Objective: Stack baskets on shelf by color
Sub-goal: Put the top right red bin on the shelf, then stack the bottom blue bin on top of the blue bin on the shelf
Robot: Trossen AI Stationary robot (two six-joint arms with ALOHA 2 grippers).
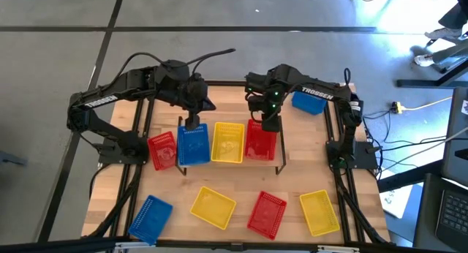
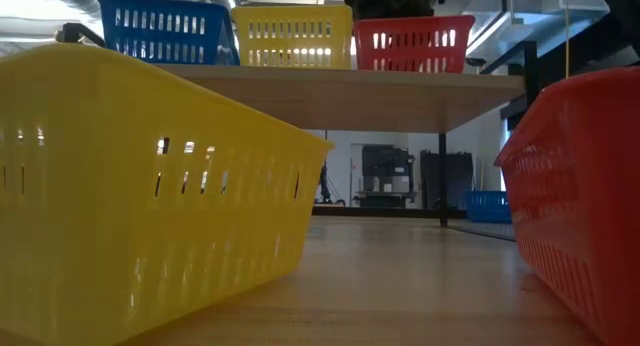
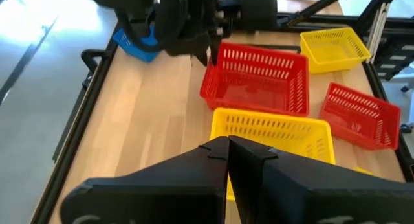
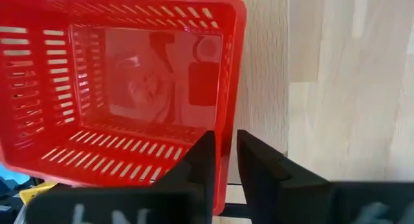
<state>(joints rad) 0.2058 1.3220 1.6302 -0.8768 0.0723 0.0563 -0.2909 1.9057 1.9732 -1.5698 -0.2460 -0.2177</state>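
Note:
The shelf carries a blue basket, a yellow basket and a red basket side by side, each resting on its bottom. My left gripper is at the blue basket's far end, fingers shut; that basket is hidden in the left wrist view. My right gripper is at the red basket's far end, shut on its wall. Other baskets lie on the table. My left gripper is beyond the blue basket's far rim; I cannot tell whether it touches it. My right gripper pinches the red basket's far end wall near a corner, one finger inside and one outside. It comes from above, pointing down. The basket sits level on the shelf.
A red basket lies on the table left of the shelf, a blue basket at the far right. Along the near edge lie a blue, a yellow, a red and another yellow basket.

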